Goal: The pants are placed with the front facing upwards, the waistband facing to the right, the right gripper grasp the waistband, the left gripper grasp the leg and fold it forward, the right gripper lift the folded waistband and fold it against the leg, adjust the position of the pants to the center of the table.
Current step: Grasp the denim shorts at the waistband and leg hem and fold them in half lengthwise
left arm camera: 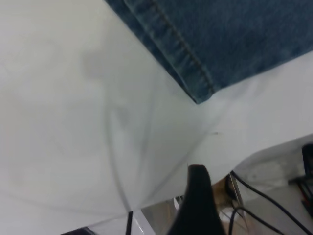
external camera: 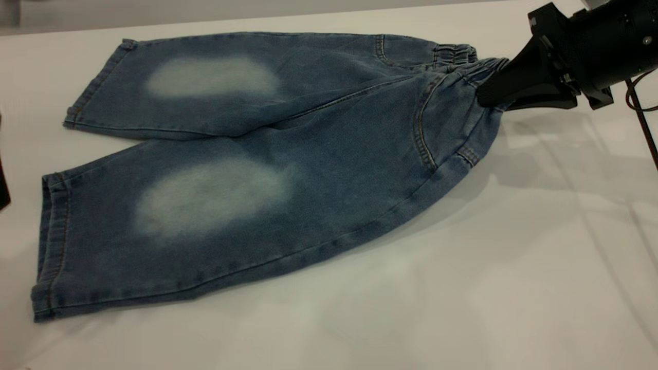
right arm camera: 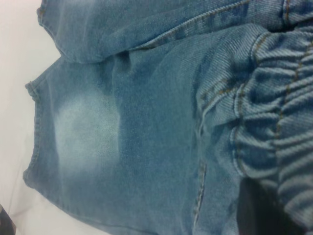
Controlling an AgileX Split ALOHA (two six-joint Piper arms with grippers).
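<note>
The pants (external camera: 247, 169) lie front up on the white table (external camera: 462, 288), legs to the left, a pale faded patch on each. The ruched waistband (external camera: 462, 56) is at the right. My right gripper (external camera: 486, 95) is shut on the waistband's near part, which is bunched and pulled slightly up at its tip. The right wrist view shows the gathered waistband (right arm camera: 274, 127) draped over a dark finger (right arm camera: 254, 205). My left gripper (left arm camera: 196, 196) hangs over the table's edge, apart from the near leg's hem corner (left arm camera: 195, 83). It appears as a dark sliver (external camera: 3, 185) at the far left.
Bare tabletop lies in front of and to the right of the pants. A black cable (external camera: 642, 118) runs down from the right wrist. Past the table's edge, the left wrist view shows cables (left arm camera: 264, 200) and floor clutter.
</note>
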